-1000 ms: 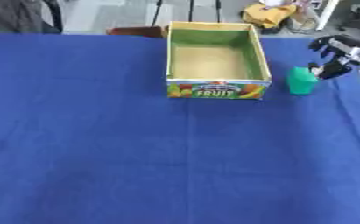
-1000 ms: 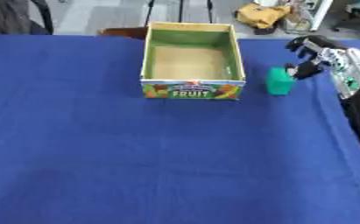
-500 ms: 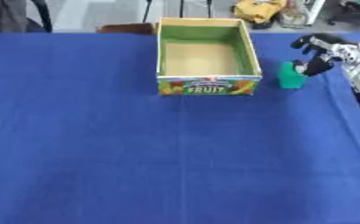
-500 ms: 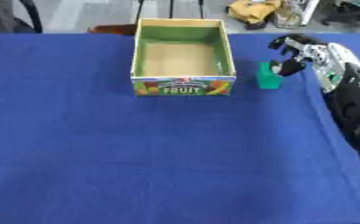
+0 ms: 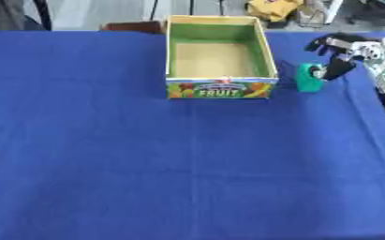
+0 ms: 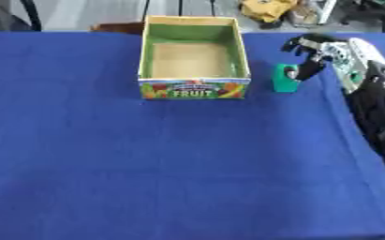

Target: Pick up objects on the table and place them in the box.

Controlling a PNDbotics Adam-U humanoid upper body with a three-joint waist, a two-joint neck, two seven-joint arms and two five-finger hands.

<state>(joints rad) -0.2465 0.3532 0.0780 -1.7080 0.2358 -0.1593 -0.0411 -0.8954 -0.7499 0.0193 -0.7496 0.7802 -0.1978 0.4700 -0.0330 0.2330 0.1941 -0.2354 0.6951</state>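
Right hand (image 6: 318,51) reaching in from the right edge, seen over a blue tablecloth (image 5: 187,164); its dark fingers (image 6: 303,69) are curled downward toward a small green object (image 6: 285,78), with the fingertips at the object's upper right side; whether the object is actually pinched cannot be told, as contact is not resolved in either view. In the right eye view the black forearm (image 6: 380,108) is shown running down the right margin behind the hand; in the left eye view only the hand, a pale wrist section (image 5: 384,65) and a bit of black forearm are visible, the arm being cut off by the edge. The green object is shown as a small upright block, teal-green, with the dark round tip of the thumb in front of it; its finer shape cannot be made out. It stands on the cloth just below and to the left of the hand; further left of it, close but apart, lies the open cardboard box (image 5: 265,51), green-walled inside, tan-floored, empty, with a "FRUIT" label on its near panel. The left hand is shown in neither view.
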